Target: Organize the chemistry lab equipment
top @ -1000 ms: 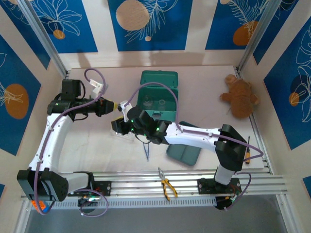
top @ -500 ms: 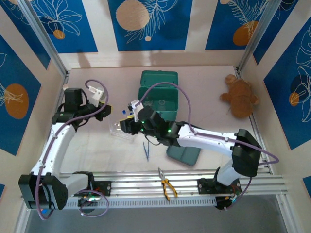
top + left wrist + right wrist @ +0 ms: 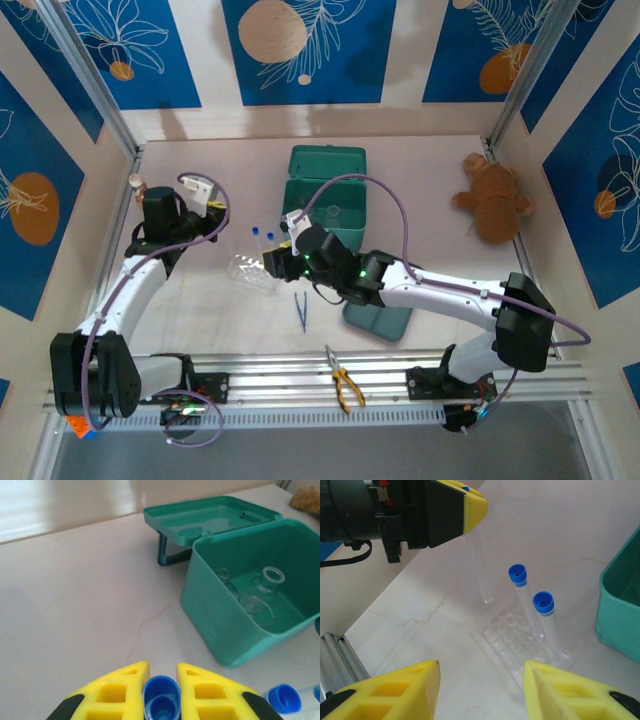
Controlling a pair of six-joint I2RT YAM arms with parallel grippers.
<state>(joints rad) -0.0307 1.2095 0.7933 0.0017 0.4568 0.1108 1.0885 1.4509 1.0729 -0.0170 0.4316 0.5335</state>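
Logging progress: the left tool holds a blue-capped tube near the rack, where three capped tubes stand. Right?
No: two capped tubes stand in the rack, not three, as the right wrist view shows. The left tool does hold a blue-capped tube near it.

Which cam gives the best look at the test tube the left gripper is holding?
Right wrist: the test tube hangs full-length below the left gripper, tip near the tube rack. Left wrist gives its blue cap end-on between the fingers. Top external: too small to make out.
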